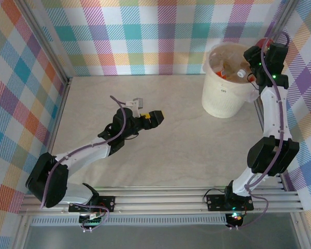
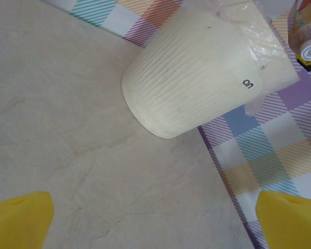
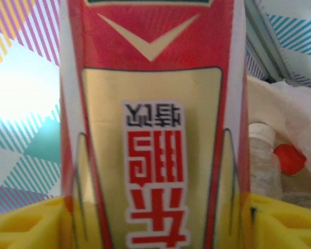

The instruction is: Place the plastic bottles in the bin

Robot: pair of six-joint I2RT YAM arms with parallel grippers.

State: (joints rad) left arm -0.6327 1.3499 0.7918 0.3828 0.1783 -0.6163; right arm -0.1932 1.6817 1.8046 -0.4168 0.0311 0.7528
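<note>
The right gripper [image 1: 259,52] is seen above the right rim of the bin [image 1: 223,98], a red-and-gold labelled bottle [image 3: 153,104] flanked by its yellow fingers [image 3: 26,223]. Whether the bottle is clamped cannot be told. Other plastic bottles [image 3: 269,161] are piled inside the bin. The left gripper [image 1: 156,117] is held wide open over the table [image 1: 160,166].

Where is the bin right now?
In the top view the bin stands at the far right corner of the table, by the checked back wall; the right claw holds a red-labelled bottle over its right rim.
</note>
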